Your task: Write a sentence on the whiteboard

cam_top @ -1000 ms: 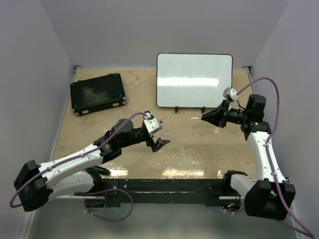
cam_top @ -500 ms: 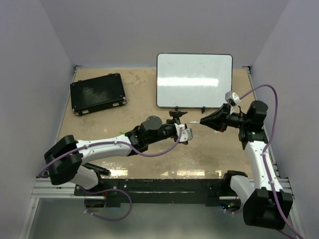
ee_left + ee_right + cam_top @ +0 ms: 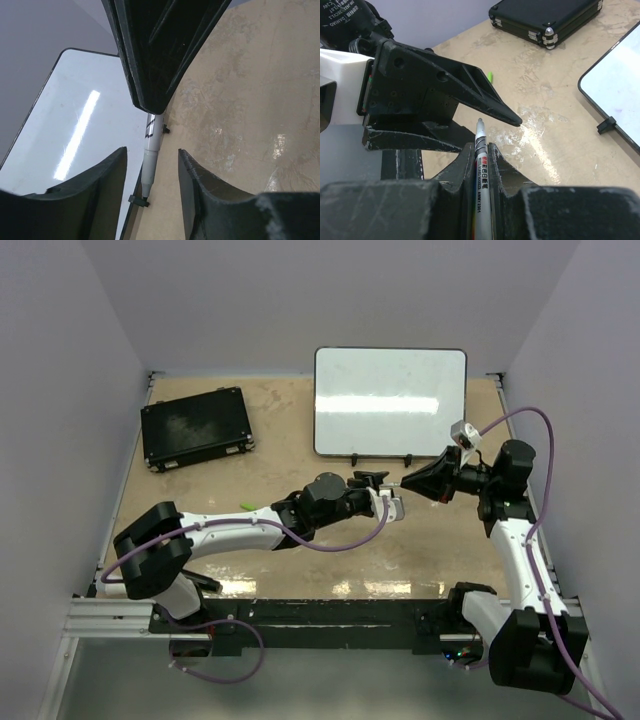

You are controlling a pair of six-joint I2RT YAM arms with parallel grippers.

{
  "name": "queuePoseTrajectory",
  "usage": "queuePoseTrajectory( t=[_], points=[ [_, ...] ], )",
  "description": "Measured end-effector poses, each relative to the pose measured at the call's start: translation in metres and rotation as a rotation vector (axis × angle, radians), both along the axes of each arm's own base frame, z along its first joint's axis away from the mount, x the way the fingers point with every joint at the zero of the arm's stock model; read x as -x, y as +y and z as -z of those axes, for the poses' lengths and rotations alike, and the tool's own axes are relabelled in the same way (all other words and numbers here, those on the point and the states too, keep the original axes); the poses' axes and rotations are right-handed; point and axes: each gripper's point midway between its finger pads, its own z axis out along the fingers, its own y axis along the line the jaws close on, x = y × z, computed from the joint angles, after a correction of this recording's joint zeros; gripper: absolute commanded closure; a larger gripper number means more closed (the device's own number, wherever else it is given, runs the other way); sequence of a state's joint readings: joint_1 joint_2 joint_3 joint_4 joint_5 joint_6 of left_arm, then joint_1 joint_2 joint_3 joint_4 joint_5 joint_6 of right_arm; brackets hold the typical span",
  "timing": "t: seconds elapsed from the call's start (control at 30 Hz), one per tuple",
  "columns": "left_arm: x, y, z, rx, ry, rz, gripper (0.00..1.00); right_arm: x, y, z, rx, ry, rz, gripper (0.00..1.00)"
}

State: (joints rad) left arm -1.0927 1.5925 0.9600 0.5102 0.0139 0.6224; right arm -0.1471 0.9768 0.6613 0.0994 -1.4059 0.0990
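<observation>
The whiteboard (image 3: 390, 400) lies at the back right of the table, its face blank white; the sentence is out of view. My right gripper (image 3: 415, 480) is shut on a white marker (image 3: 481, 170), whose tip points left, just in front of the board's near edge. My left gripper (image 3: 386, 492) has reached across to it. In the left wrist view the marker (image 3: 152, 145) sits between the left fingers (image 3: 105, 185) with a gap on each side, so the left gripper (image 3: 151, 150) is open and touches nothing. The whiteboard (image 3: 75, 125) lies behind it.
A flat black case (image 3: 195, 427) lies at the back left. A small green object (image 3: 246, 506) rests on the table beside the left forearm. Two black clips (image 3: 355, 457) jut from the board's near rim. Walls close in the table on three sides.
The left arm swung right from mid-table to the marker's tip, and its jaws narrowed around it. The right gripper stayed shut on the marker and shifted only slightly.
</observation>
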Motion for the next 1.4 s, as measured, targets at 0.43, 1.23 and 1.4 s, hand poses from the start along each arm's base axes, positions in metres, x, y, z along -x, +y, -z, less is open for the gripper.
queuePoseTrajectory(
  t=[0.43,1.23,1.4],
  points=[
    [-0.003,-0.007,-0.01,0.019,-0.011,-0.004,0.69,-0.007,-0.001,0.01,0.005,0.038,0.023,1.0],
    [-0.003,-0.012,-0.001,-0.016,-0.011,-0.004,1.0,-0.009,0.0,0.019,0.023,0.058,0.04,0.8],
    [-0.003,-0.012,-0.001,-0.016,-0.011,-0.004,1.0,-0.01,-0.001,0.02,0.024,0.059,0.041,0.78]
  ],
)
